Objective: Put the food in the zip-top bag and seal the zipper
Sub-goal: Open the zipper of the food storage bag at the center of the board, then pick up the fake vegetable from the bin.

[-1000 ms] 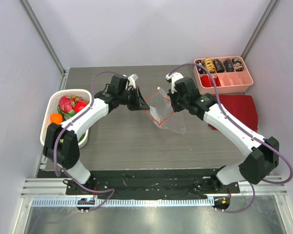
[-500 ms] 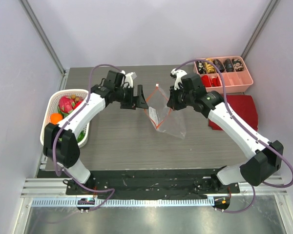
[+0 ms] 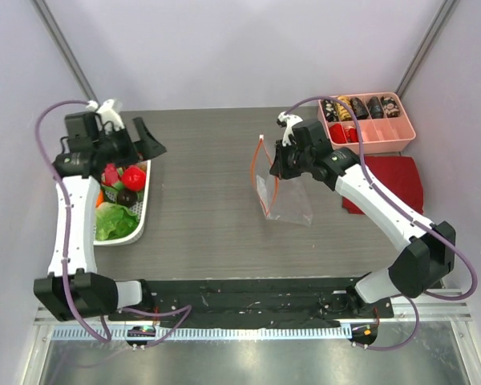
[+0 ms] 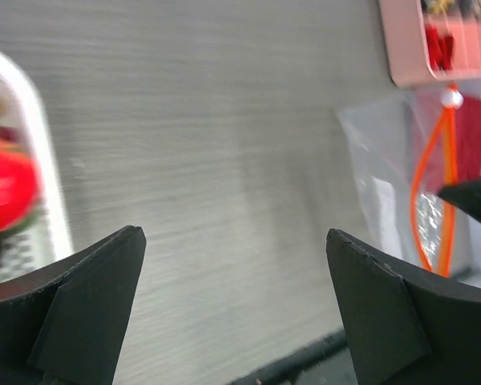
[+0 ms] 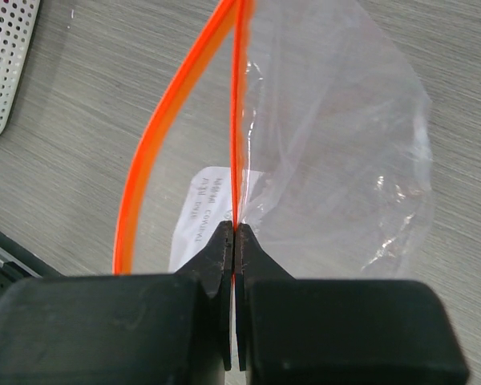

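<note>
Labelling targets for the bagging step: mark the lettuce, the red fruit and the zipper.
lettuce [image 3: 112,218], top external view, middle of its leaves.
red fruit [image 3: 133,177], top external view, its glossy top.
zipper [image 5: 144,156], right wrist view, left strand of the strip.

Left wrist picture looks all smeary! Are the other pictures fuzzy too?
Left wrist: yes, the red fruit and white basket are smeared, like motion blur. Right wrist: sharp, the zipper and zip-top bag crinkles show crisply. Top external: sharp too, with glare on the metal plate.
</note>
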You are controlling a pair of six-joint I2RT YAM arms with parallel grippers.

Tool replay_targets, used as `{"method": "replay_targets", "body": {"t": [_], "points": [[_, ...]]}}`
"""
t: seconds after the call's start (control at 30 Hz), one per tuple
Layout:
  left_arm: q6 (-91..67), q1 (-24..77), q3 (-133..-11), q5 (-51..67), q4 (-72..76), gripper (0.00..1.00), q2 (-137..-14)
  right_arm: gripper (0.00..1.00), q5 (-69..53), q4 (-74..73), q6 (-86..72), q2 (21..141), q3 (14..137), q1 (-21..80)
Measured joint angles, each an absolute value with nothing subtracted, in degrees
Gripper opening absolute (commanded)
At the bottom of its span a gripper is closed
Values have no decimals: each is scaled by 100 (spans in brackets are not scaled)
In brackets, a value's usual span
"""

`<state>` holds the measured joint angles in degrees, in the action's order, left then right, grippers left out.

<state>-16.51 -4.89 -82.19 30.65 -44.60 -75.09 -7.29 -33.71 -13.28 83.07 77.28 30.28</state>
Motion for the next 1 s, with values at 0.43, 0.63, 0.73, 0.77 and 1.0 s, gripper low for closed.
{"method": "replay_targets", "body": {"t": [0.43,0.63,0.73,0.77,1.0], "points": [[-224,-2423,-8750,2556,-5669,100,-8189,1,-561,-3269,-1343,8565,7736,3028],[73,-2445,-8090,1719,-6274,100,-8241,1,-532,-3269,-1337,8565,7754,3028],[54,-2447,-7679,1269,-6368,100,-8265,1,-532,-3269,-1330,8565,7754,3028],[47,-2447,-7601,1151,-6388,100,-8289,1,-532,-3269,-1330,8565,7754,3028],[49,-2447,-7052,336,-6114,100,-8530,1,-545,-3271,-1330,8565,7756,3028]]}}
